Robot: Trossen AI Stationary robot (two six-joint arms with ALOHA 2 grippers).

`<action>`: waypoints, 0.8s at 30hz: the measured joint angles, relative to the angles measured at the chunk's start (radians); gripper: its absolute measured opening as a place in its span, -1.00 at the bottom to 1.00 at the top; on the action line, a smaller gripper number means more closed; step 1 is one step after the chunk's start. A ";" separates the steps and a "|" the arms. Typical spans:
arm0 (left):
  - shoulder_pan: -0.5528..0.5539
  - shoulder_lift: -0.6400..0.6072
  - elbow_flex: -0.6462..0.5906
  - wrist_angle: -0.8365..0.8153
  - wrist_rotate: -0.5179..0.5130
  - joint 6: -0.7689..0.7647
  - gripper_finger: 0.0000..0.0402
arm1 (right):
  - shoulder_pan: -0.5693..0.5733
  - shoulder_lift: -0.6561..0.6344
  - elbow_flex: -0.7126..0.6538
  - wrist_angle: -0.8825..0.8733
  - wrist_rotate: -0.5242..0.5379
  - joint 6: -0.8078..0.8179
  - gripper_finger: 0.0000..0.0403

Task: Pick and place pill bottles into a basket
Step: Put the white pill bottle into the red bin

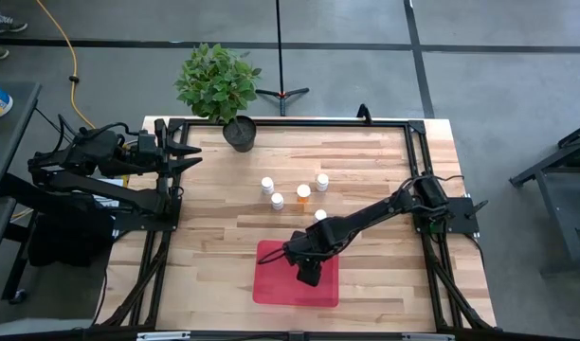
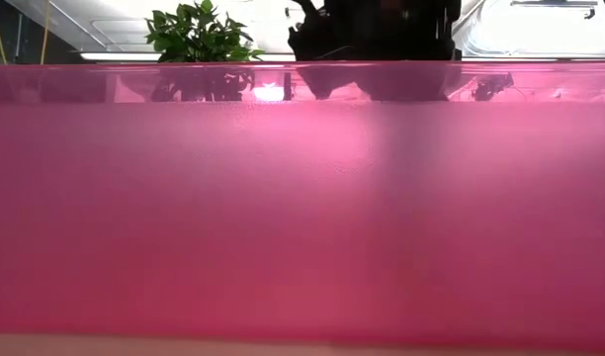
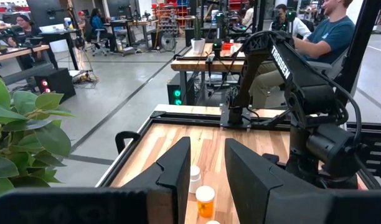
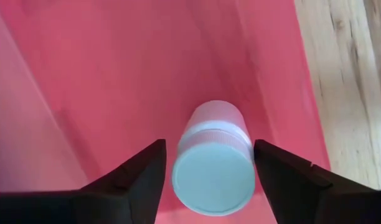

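Observation:
The red basket (image 1: 271, 284) lies near the table's front edge. My right gripper (image 1: 309, 273) hangs over it, pointing down and open. In the right wrist view a white pill bottle (image 4: 212, 180) with a white cap stands upright on the basket floor (image 4: 116, 74). It is between the two fingers of my right gripper (image 4: 209, 144), with a thin gap on each side. Several more pill bottles stand on the wood in mid-table, white ones (image 1: 267, 185) (image 1: 321, 181) and an amber one (image 1: 303, 192). My left gripper (image 1: 188, 157) waits raised at the far left, its fingers a little apart and holding nothing.
A potted plant (image 1: 224, 90) stands at the table's far edge, left of centre. One white bottle (image 1: 320, 216) stands close beside my right arm. The basket's near wall (image 2: 302, 198) fills the low view. Black frame rails (image 1: 418, 170) run along the table's sides. People sit in the room beyond.

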 joint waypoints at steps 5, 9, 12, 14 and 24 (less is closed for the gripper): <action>0.000 0.000 0.000 0.000 0.000 0.000 -0.33 | 0.000 -0.001 0.000 0.000 -0.003 0.000 0.15; 0.000 0.000 0.000 0.000 0.000 0.000 -0.33 | 0.000 -0.001 0.001 0.000 -0.003 0.000 0.16; 0.000 0.000 0.000 0.000 0.000 0.000 -0.33 | 0.000 -0.002 0.002 0.000 -0.003 0.003 0.16; 0.000 0.000 0.000 0.000 0.000 0.000 -0.33 | 0.000 -0.003 0.002 0.000 -0.003 0.003 0.17; 0.000 0.000 0.000 0.000 0.000 0.000 -0.34 | 0.000 -0.010 0.002 -0.001 -0.049 0.007 0.19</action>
